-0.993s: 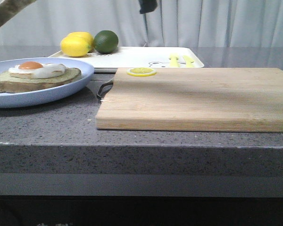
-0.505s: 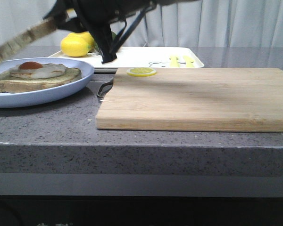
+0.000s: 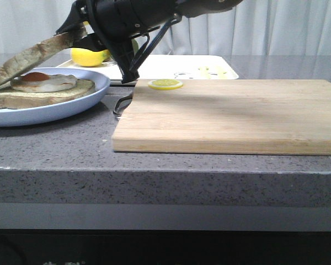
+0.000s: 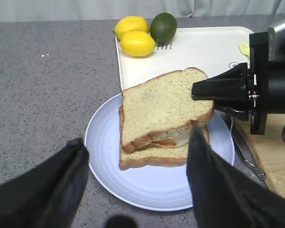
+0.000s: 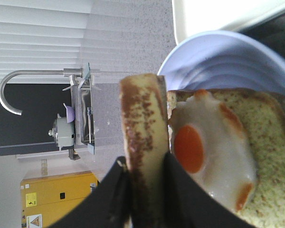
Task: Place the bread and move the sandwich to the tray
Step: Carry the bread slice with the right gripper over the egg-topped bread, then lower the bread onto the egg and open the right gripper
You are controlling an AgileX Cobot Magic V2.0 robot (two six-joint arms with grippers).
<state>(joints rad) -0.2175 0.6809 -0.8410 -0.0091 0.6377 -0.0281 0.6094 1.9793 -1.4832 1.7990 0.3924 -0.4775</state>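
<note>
Over the plate [image 4: 109, 175]: bread [image 4: 164, 105], tilted, far edge pinched by right gripper [image 4: 199, 91] from 3 o'clock; egg slice [image 3: 44, 91] directly beneath. Left gripper [image 4: 137, 175] fingers spread, empty.

Bread [image 3: 36, 57] tilts over the sandwich [image 3: 41, 91], tray [image 3: 171, 67] behind the cutting board [image 3: 231, 113].

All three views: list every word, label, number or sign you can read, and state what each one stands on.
None can be read in full.
Tray: dark print beside the lime, partly hidden; too blurred to read.
Tray, front view: small cartoon print, a picture with no legible words.
Yellow cabinet, right wrist view: a warning-triangle sign and small labels, too small to read.
</note>
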